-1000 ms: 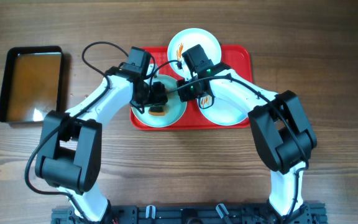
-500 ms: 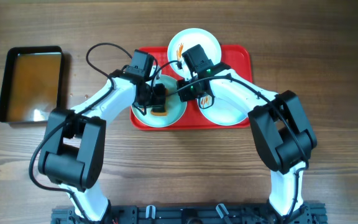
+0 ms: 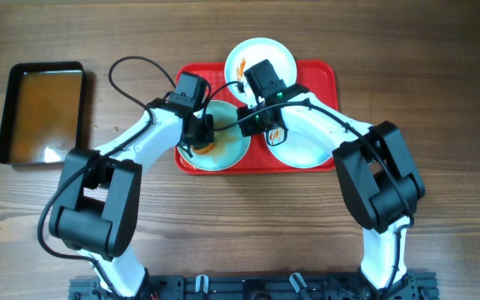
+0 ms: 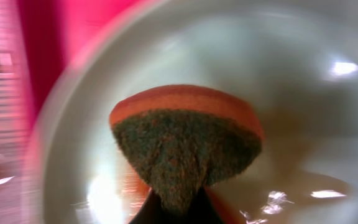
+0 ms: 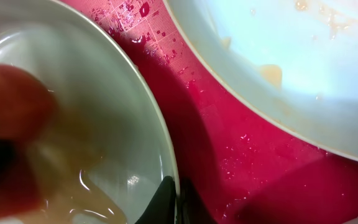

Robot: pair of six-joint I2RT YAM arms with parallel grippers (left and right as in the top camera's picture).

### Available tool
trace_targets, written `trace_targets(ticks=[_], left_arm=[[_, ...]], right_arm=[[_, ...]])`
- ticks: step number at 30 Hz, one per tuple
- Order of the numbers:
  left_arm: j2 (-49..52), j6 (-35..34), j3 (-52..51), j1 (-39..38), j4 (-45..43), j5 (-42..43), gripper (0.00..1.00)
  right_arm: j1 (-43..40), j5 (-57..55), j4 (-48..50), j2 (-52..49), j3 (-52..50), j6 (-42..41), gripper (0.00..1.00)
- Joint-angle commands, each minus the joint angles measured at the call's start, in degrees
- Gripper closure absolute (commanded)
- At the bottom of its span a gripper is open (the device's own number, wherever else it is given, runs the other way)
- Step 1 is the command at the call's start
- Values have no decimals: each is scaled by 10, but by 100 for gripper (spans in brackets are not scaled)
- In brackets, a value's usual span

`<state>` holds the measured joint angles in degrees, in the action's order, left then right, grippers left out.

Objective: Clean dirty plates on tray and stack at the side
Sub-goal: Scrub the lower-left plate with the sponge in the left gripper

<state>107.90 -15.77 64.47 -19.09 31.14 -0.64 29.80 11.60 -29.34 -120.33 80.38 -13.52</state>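
Note:
Three pale plates sit on the red tray point(image 3: 323, 75). My left gripper point(image 3: 203, 138) is shut on an orange sponge point(image 4: 185, 140) with a green scouring face, held over the wet front-left plate point(image 3: 227, 155). My right gripper point(image 5: 179, 202) is shut on that plate's right rim point(image 5: 157, 118), one finger inside and one outside. The back plate point(image 3: 265, 52) carries orange sauce streaks. The front-right plate point(image 3: 307, 152) has sauce at its left edge, partly under my right arm. The right wrist view shows a second plate point(image 5: 278, 56) with small sauce spots.
A black tray point(image 3: 42, 112) of brownish liquid stands on the wooden table at the far left. Water drops lie on the tray floor point(image 5: 229, 143) between the plates. Only my right arm reaches over the tray's middle.
My left gripper has closed on the sponge, which lay on the front-left plate between its open fingers, and has shifted slightly left. The right gripper has kept its hold on the rim.

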Motion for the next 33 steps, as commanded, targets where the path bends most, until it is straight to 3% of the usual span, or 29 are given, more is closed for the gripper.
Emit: trace_targets(ticks=[1, 5, 10, 13, 23, 25, 27, 33], left_arm=[[18, -1, -19, 3, 31, -189, 96], [-24, -1, 7, -5, 83, -175, 96], [-100, -1, 11, -17, 52, -25, 96], [-82, -46, 10, -17, 23, 48, 96], [26, -74, 10, -17, -8, 64, 96], [37, -74, 10, -17, -9, 45, 96], [46, -72, 10, -17, 12, -61, 96], [46, -70, 10, -17, 69, -258, 96]], right_arm=[[4, 3, -15, -29, -9, 15, 96], [4, 3, -14, -29, -9, 14, 96], [4, 3, -14, -29, -9, 14, 96], [4, 3, -13, -29, -9, 14, 96], [4, 3, -13, -29, -9, 14, 96], [4, 3, -14, -29, -9, 14, 96], [4, 3, -14, -29, -9, 14, 96], [4, 3, -14, -29, -9, 14, 96]])
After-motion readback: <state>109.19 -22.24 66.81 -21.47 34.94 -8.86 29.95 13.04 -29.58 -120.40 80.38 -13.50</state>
